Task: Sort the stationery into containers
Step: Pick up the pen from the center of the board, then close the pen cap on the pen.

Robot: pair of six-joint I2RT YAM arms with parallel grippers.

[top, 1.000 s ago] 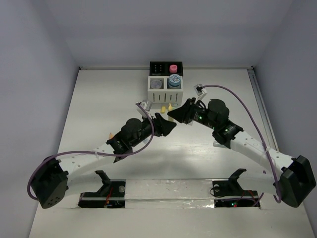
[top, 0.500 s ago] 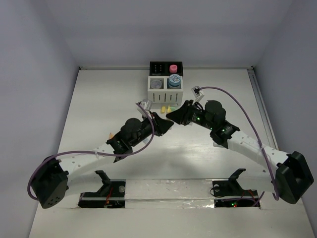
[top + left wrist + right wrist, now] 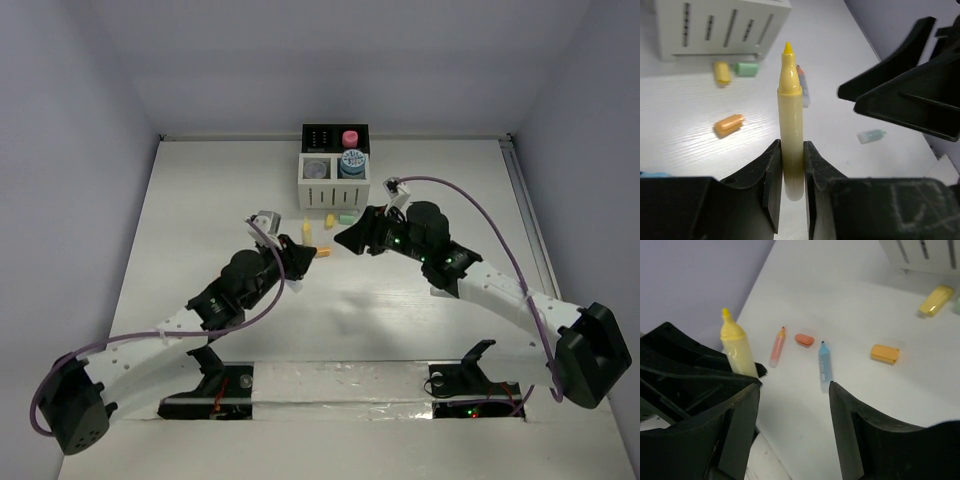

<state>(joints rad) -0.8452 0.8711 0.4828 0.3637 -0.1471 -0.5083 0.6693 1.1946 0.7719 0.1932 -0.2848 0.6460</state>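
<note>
My left gripper [image 3: 791, 150] is shut on a yellow highlighter [image 3: 791, 115], uncapped, tip pointing away and held above the table; it also shows in the right wrist view [image 3: 737, 347]. My right gripper [image 3: 795, 390] is open and empty, close to the right of the left gripper [image 3: 297, 258]. The organiser [image 3: 335, 178] stands at the back, holding a blue-white roll [image 3: 350, 163] and a pink stub [image 3: 350, 138]. On the table lie a blue highlighter [image 3: 825, 366], an orange pen [image 3: 777, 346], an orange cap [image 3: 804, 339], an orange-yellow cap [image 3: 729, 124], a yellow cap [image 3: 721, 71] and a green cap [image 3: 746, 68].
The right gripper's black fingers [image 3: 910, 95] fill the right side of the left wrist view. A pale green highlighter [image 3: 871, 135] lies below them. The white slatted bin front [image 3: 720, 27] is just behind the loose caps. Side walls enclose the table.
My left arm has drawn back left and toward the near edge with the yellow highlighter in its grip. My right gripper has shifted slightly left and has opened.
</note>
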